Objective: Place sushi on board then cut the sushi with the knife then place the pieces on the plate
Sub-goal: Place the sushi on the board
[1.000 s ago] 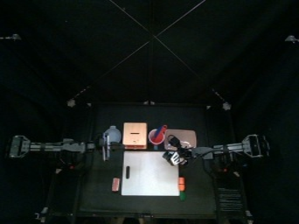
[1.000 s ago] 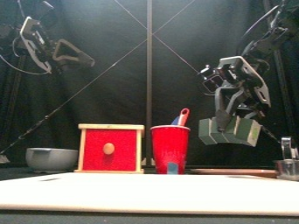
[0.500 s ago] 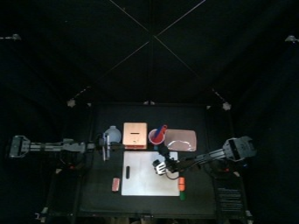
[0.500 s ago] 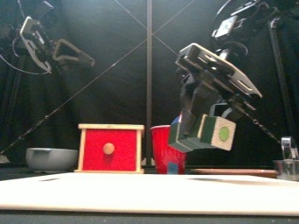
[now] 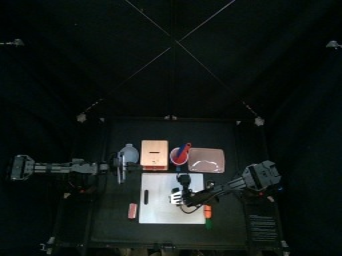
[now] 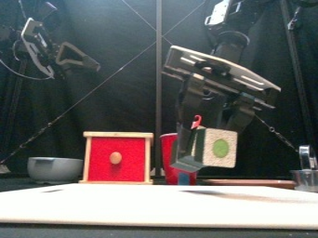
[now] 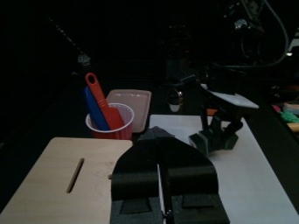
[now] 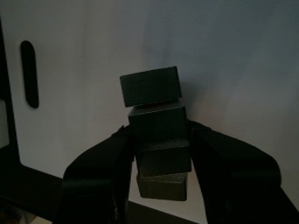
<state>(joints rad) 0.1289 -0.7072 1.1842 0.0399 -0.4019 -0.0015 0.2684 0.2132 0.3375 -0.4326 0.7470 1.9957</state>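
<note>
Right wrist view: my right gripper (image 8: pixel 160 147) clamps the sushi roll (image 8: pixel 155 105) just above the white cutting board (image 8: pixel 239 70), not yet set down. Cutting and plating remain, I judge; my left gripper (image 7: pixel 163 150) idles closed at the table's left.

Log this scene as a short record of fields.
sushi: held above board, not touching
right gripper: shut on sushi
left gripper: shut, raised at the table's left
knives: blue and red, in cup
tray: behind board, right of cup
step: sushi not yet set down
</note>
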